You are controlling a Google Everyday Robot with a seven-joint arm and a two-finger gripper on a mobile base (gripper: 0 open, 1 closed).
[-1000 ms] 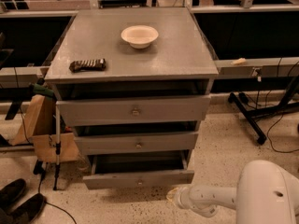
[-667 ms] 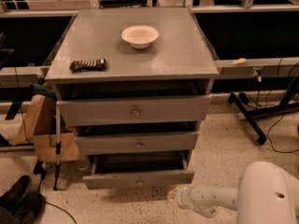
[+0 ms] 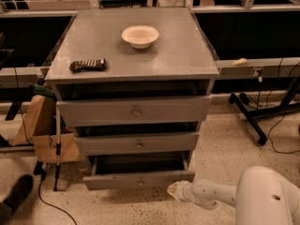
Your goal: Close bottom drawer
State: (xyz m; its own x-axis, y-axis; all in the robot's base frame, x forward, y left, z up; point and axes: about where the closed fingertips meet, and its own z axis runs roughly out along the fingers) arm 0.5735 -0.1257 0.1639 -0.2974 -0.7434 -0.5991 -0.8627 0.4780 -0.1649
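Bottom drawer (image 3: pixel 138 179): lowest of three in the grey cabinet, pulled out toward you, its slim front standing forward of the middle drawer (image 3: pixel 138 143).
Gripper (image 3: pixel 174 190): low by the floor, just beside the front's right end. It is closed, but you cannot tell whether it touches the front.
Knob (image 3: pixel 140 183): tiny, at the front's centre, left of the gripper.
Counter (image 3: pixel 183 55): white bowl (image 3: pixel 140 35) at far centre, dark snack packet (image 3: pixel 87 65) near the left edge.
Risk, jamming: if you push at the right end, this wide drawer will likely skew and bind.
Risk, slipping: so close to the corner, your gripper could slide off the front.
Risk, jolt: a hard shove may shake the bowl.
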